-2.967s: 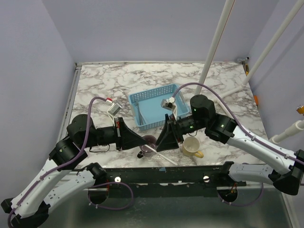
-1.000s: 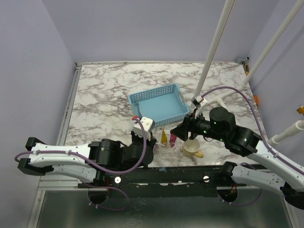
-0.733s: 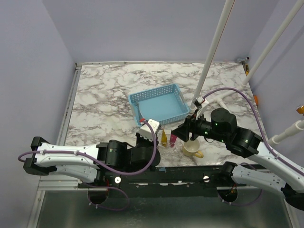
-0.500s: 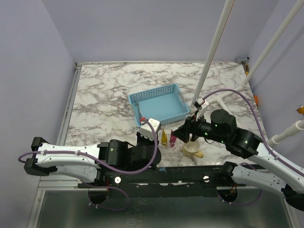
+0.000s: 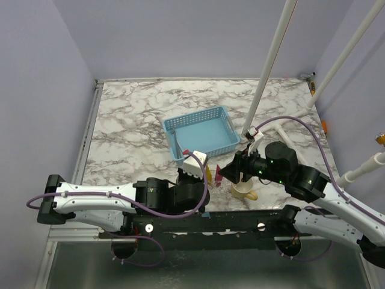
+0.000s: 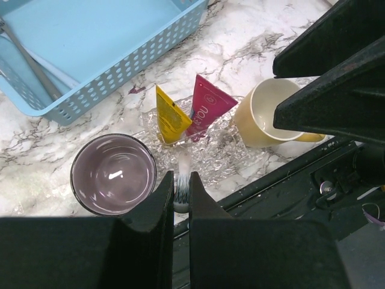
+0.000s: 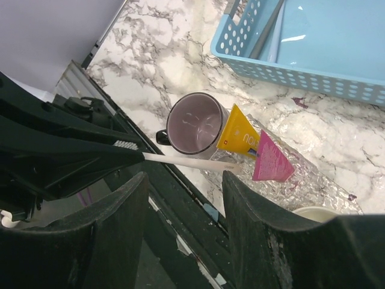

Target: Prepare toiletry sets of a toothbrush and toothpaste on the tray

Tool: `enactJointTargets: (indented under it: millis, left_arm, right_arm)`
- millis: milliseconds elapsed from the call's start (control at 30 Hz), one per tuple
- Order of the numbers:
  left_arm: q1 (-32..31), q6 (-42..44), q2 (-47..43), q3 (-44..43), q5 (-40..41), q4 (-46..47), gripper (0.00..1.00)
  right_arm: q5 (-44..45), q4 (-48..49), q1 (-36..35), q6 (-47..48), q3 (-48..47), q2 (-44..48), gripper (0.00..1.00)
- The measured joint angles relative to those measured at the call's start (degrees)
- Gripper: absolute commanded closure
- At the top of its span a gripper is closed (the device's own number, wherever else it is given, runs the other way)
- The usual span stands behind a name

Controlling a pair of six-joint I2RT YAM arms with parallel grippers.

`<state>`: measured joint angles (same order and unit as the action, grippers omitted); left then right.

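Lowering the toothbrush (image 6: 182, 170) flat beside the tubes (image 6: 170, 120) looks best: the left gripper (image 6: 181, 182) pinches its bristle end, with the handle tip at the tray (image 6: 224, 159) edge. The right gripper (image 7: 185, 180) hovers half-open and empty.

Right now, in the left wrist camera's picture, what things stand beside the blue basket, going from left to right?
purple mug → yellow tube → pink tube → cream mug

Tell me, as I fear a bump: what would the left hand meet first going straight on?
Likely the clear tray, just short of the yellow tube; the toothbrush in the left hand would touch first. Depth is unclear.
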<state>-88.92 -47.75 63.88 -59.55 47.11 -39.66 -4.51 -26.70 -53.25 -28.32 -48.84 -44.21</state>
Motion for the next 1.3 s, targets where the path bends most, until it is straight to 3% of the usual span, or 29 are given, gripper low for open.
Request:
enactJointTargets:
  millis: [1300]
  left_arm:
    - [1.70, -2.40, 13.38, 1.07, 0.48, 6.69, 1.00]
  right_arm:
    - [0.70, -0.04, 0.00, -0.42, 2.80, 1.68, 0.41]
